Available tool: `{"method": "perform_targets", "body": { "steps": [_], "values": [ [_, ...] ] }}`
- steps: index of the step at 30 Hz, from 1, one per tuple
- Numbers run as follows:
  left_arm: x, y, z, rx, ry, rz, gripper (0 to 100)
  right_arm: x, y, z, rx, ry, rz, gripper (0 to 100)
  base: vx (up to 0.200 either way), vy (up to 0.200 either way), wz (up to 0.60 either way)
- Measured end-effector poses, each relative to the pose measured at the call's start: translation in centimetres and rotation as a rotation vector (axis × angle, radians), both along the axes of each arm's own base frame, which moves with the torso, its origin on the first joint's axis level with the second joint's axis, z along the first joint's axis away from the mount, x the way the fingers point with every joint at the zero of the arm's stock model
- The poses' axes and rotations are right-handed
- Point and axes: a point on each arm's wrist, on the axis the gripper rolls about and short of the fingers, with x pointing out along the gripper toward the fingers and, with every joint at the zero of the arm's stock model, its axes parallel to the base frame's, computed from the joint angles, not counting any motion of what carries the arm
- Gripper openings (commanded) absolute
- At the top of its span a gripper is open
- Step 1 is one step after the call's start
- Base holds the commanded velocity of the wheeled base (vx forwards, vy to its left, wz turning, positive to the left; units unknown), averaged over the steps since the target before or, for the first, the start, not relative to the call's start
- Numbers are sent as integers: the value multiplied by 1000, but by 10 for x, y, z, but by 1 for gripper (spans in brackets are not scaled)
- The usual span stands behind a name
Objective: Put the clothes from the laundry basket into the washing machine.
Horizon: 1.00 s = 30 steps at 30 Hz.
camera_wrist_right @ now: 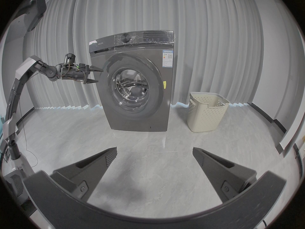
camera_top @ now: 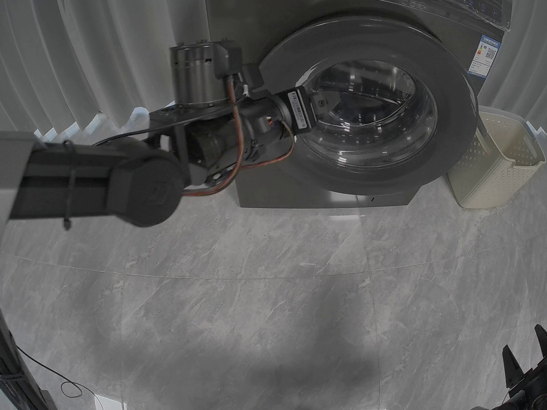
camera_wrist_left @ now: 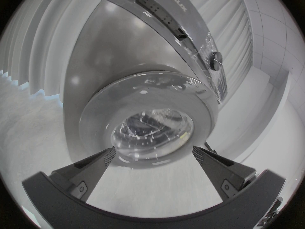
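Note:
The grey washing machine stands ahead with its round glass door shut. My left gripper is held out at the door's left side, close in front of the glass. In the left wrist view the left gripper is open with nothing between its fingers, and the door is just beyond them. The cream laundry basket stands on the floor right of the machine, and its perforated inner wall shows. My right gripper hangs low at the near right, open and holding nothing.
White curtains hang behind the machine and the basket. Bare grey tiled floor spreads in front of both. A thin cable lies on the floor at the near left.

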Motion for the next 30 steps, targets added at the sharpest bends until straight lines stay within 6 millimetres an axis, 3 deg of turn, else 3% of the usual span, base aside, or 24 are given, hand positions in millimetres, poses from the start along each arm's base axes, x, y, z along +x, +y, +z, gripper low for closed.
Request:
{"method": "perform_targets", "body": {
  "steps": [5, 13, 22, 30],
  "values": [
    [-45, 32, 0, 72, 26, -32, 100, 0, 0, 0, 0, 0, 0, 100, 0, 0, 0],
    [-132, 102, -7, 168, 6, -62, 100, 0, 0, 0, 0, 0, 0, 100, 0, 0, 0],
    [-222, 185, -50, 246, -76, -21, 100, 0, 0, 0, 0, 0, 0, 100, 0, 0, 0],
    [-268, 230, -87, 248, -152, 141, 100, 0, 0, 0, 0, 0, 0, 100, 0, 0, 0]
  ]
}}
